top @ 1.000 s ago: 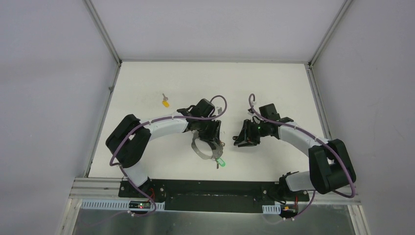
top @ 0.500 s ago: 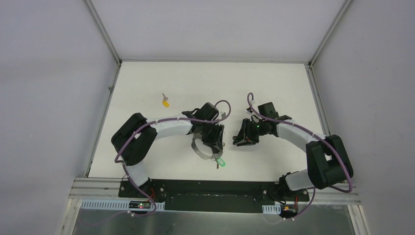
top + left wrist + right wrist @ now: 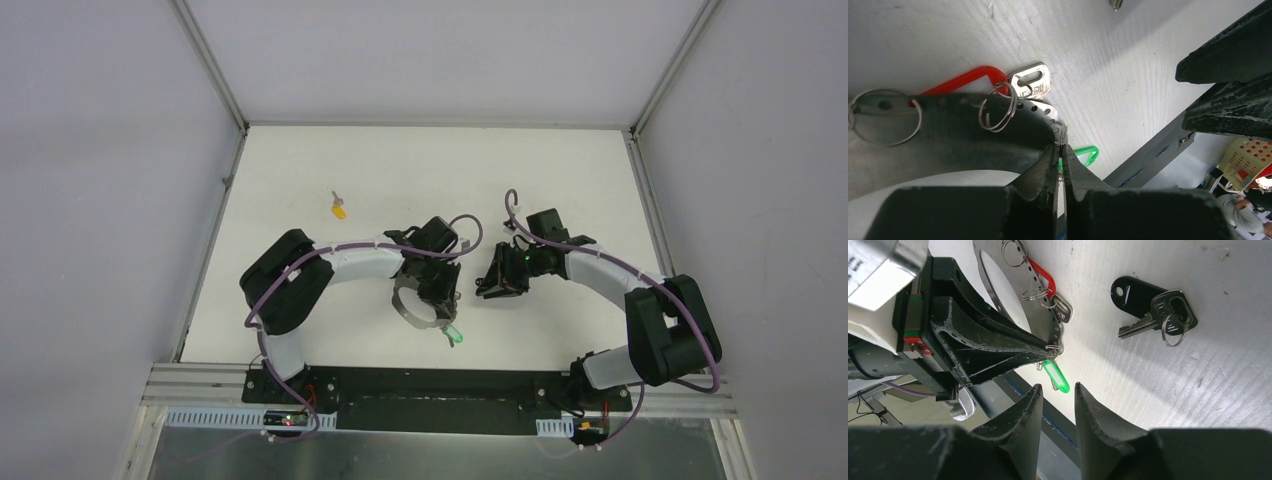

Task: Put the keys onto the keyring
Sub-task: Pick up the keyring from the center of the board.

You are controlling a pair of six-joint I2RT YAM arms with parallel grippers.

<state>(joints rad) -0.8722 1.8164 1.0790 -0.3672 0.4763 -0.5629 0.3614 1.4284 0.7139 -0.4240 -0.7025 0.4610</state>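
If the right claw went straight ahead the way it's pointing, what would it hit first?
Probably the green key tag, lying on the table just ahead of the right gripper, though depth is hard to judge here.

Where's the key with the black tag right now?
In the right wrist view, the black-tagged key lies on the table upper right, apart from the keyring to its left.

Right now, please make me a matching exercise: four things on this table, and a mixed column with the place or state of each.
1 yellow-tagged key
2 black-tagged key
3 red tag
4 left gripper

A shut on the keyring's end
B loose, ahead of the right gripper
C far left, away from both arms
D beside the keyring's holes

Pairs: 1-C, 2-B, 3-D, 4-A
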